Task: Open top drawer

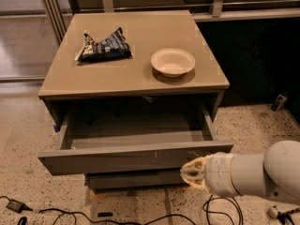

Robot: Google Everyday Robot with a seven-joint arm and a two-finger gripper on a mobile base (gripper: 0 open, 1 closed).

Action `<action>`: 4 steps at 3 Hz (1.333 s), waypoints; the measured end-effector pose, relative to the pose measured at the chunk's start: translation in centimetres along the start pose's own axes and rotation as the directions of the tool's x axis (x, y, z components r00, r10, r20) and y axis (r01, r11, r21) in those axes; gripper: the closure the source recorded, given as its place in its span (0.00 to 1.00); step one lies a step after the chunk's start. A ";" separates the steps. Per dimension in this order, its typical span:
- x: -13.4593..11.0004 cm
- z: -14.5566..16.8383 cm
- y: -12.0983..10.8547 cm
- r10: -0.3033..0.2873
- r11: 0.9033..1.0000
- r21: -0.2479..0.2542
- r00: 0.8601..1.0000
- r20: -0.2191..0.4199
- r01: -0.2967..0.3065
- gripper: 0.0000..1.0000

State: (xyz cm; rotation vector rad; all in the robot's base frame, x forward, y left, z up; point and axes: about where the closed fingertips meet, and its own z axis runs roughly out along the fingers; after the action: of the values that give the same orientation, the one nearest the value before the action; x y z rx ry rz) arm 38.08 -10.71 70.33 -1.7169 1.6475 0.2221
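Note:
The top drawer (131,158) of the grey-brown cabinet is pulled far out toward me. Its flat handle-less front has small pale scratches right of centre, and its smooth grey interior (136,137) holds nothing. My gripper (191,173), pale yellow on a white arm that enters from the lower right, sits just below the right part of the drawer front, close to its lower edge. It is not holding the drawer.
On the cabinet top (112,78) lie a dark crumpled chip bag (103,48) at the left and a pale bowl (172,62) at the right. A lower drawer front (131,181) shows beneath. Black cables (56,214) trail on the speckled floor.

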 end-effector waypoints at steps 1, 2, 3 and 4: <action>0.5 2.5 -4.6 -0.046 0.999 -0.001 0.999 -0.029 0.046 0.17; -0.4 4.0 -5.7 -0.090 0.996 -0.024 0.996 -0.030 0.089 0.00; -0.4 4.0 -5.7 -0.090 0.996 -0.024 0.996 -0.030 0.089 0.00; -0.6 4.2 -5.5 -0.101 0.994 -0.033 0.994 -0.032 0.100 0.00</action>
State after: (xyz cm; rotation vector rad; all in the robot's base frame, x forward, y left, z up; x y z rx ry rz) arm 44.51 -8.16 69.73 -1.8310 1.5836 0.1724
